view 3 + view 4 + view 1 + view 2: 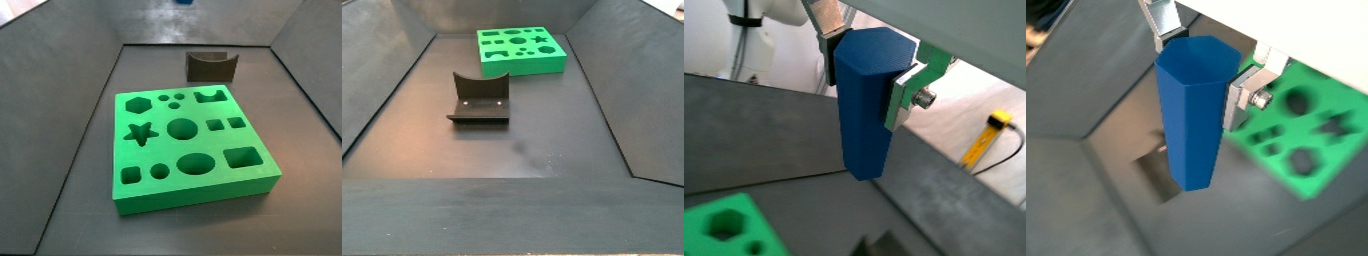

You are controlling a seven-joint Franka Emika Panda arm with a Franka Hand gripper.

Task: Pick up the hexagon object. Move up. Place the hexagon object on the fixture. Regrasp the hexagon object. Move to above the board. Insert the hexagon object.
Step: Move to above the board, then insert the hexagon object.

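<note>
My gripper (865,75) is shut on the hexagon object (865,110), a long blue bar that hangs upright between the silver fingers (902,95) in both wrist views. The same gripper (1200,72) holds the bar (1193,125) high over the dark floor, and a blue tip (185,3) shows at the upper edge of a side view. The green board (187,140) lies flat with its shaped holes up, also seen as the board (519,50), the board (1300,130) and the board (731,225). The fixture (211,66) stands beyond the board, apart from it, shown as the fixture (478,100).
Sloping dark grey walls (301,70) enclose the floor (529,150) on all sides. A yellow device (991,130) lies outside the enclosure.
</note>
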